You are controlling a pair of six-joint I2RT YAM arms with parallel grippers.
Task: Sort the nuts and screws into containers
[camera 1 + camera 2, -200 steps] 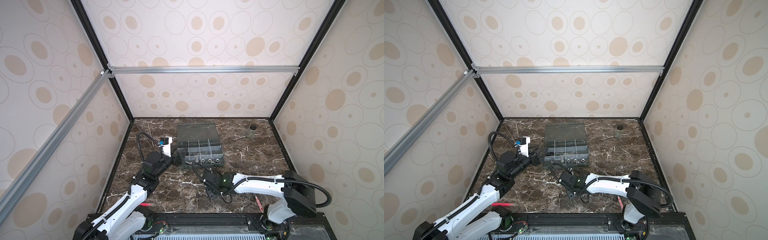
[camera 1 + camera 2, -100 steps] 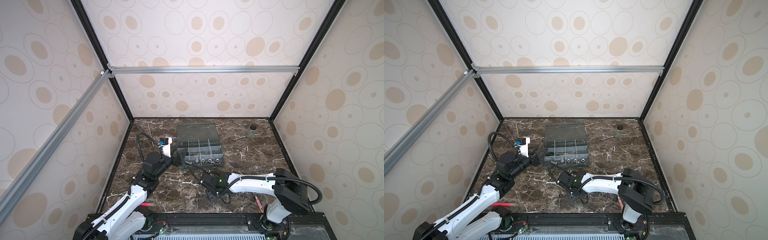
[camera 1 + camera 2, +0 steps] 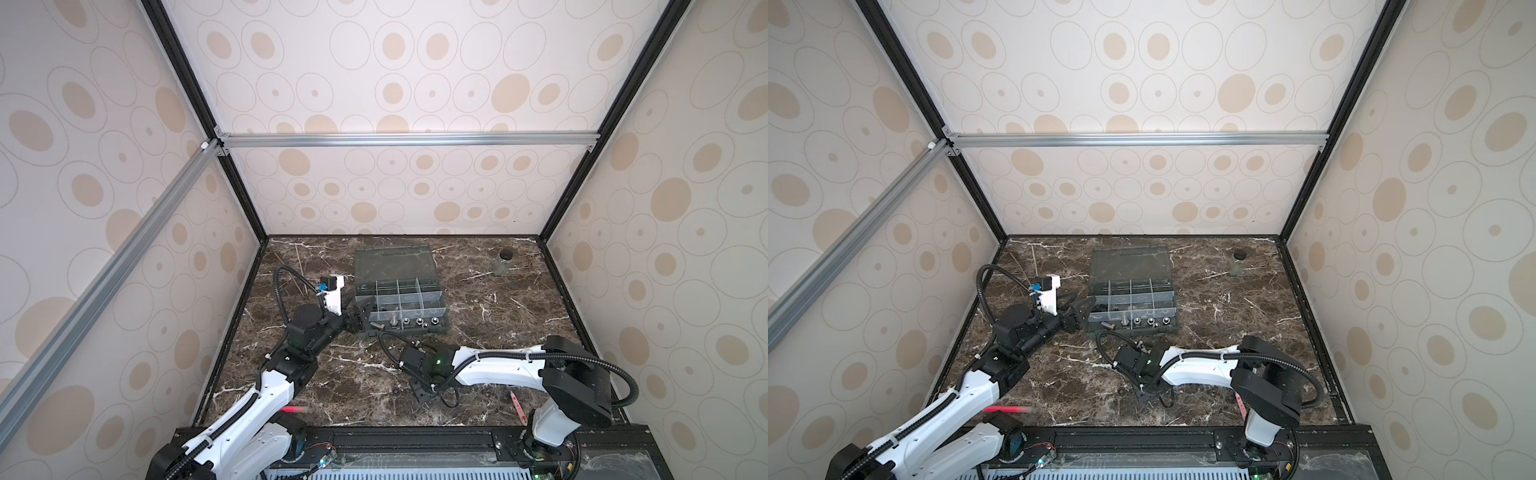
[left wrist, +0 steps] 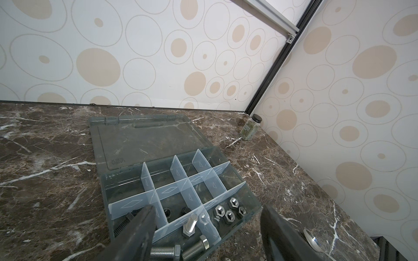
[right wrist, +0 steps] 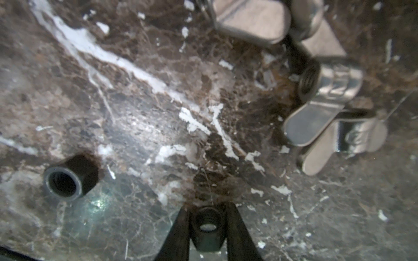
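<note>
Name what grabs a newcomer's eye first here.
The open grey organizer box mid-table, silver nuts and screws already in its near compartments. The right pincer grips a black nut on the marble table; the left pincer stands open at the box's near-left corner.

Shifted the right arm [image 3: 498, 365] slightly leftward. Narrowed the right gripper [image 5: 207, 217] from partly spread to a pinch on a black nut [image 5: 207, 228] at the marble tabletop [image 5: 135, 113].
</note>
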